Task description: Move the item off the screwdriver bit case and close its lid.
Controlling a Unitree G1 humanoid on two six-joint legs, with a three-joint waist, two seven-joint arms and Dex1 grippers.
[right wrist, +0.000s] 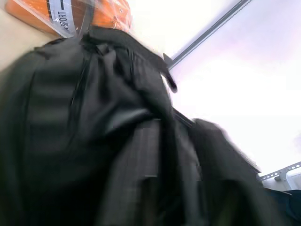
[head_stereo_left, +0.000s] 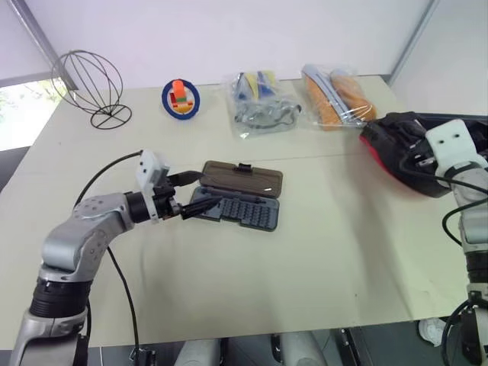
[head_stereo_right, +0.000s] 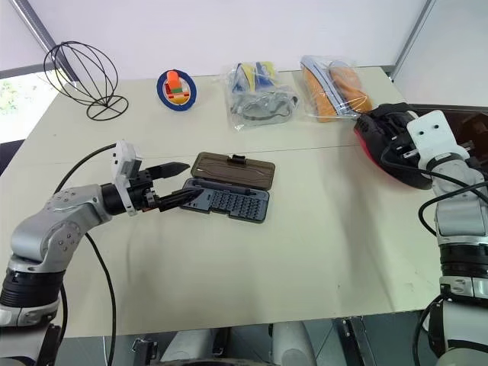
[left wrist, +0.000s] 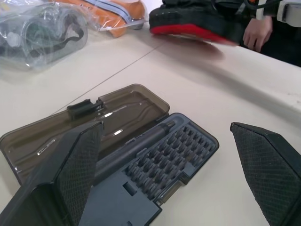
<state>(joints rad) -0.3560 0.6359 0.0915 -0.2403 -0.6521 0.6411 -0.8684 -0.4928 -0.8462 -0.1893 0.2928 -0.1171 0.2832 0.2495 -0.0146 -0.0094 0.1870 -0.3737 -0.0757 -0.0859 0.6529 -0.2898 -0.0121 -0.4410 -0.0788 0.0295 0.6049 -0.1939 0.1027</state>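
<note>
The screwdriver bit case (head_stereo_left: pixel 248 212) lies open in the middle of the table, its grey-blue tray showing rows of bits and a slim screwdriver. Its smoky-brown lid (head_stereo_left: pixel 242 178) lies flat behind the tray, with the black latch tab (head_stereo_left: pixel 244 166) on the far edge. My left gripper (head_stereo_left: pixel 210 188) is open and level at the case's left end, one finger over the lid corner and one over the tray corner. The item, a black mitt with red trim (head_stereo_left: pixel 396 149), is held up over the table's right edge, well away from the case. My right gripper (head_stereo_left: pixel 418 158) has hold of it, its fingers just starting to open.
Along the far side stand a wire globe (head_stereo_left: pixel 88 88), a blue round toy (head_stereo_left: pixel 181 99) and two clear bags of goods (head_stereo_left: pixel 263 103) (head_stereo_left: pixel 335 95). A person's hand (left wrist: pixel 256 33) shows behind the mitt. Bare table lies between the case and the mitt.
</note>
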